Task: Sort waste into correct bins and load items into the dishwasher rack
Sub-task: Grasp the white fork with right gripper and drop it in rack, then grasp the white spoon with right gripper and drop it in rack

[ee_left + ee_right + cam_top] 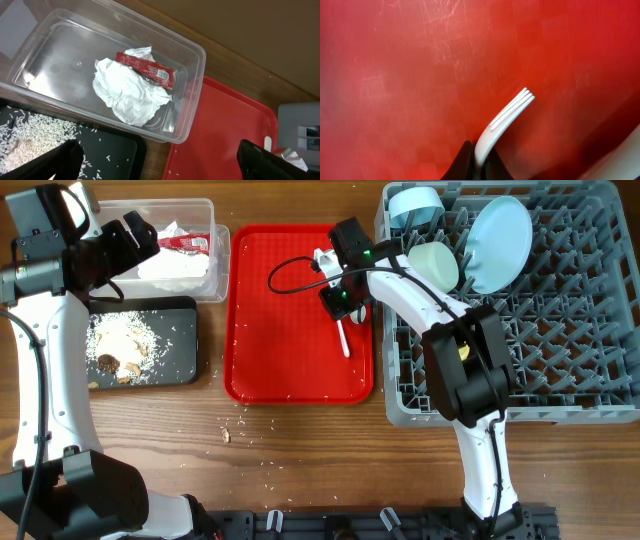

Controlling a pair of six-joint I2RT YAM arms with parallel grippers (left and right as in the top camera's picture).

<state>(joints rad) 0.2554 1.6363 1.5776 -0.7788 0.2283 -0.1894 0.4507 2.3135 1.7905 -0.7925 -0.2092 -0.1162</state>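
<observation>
My right gripper [338,302] hangs over the red tray [290,370] and is shut on the white plastic fork [344,340]; its tines [512,110] point away over the red surface. My left gripper [140,235] is open and empty [165,167], above the near edge of the clear tub [215,270]. The tub [192,100] holds the crumpled white napkin [125,92] and the red sachet [147,70]. The black tray [185,350] holds rice and brown scraps [120,350]. The grey rack [560,370] holds a pale blue bowl, a pale green bowl and the plate [498,242]. The spoon is not clearly visible.
A few rice grains and a brown crumb [228,434] lie on the wood in front of the red tray. A bit of yellow [462,352] shows in the rack behind my right arm. The right arm reaches across the rack's left edge.
</observation>
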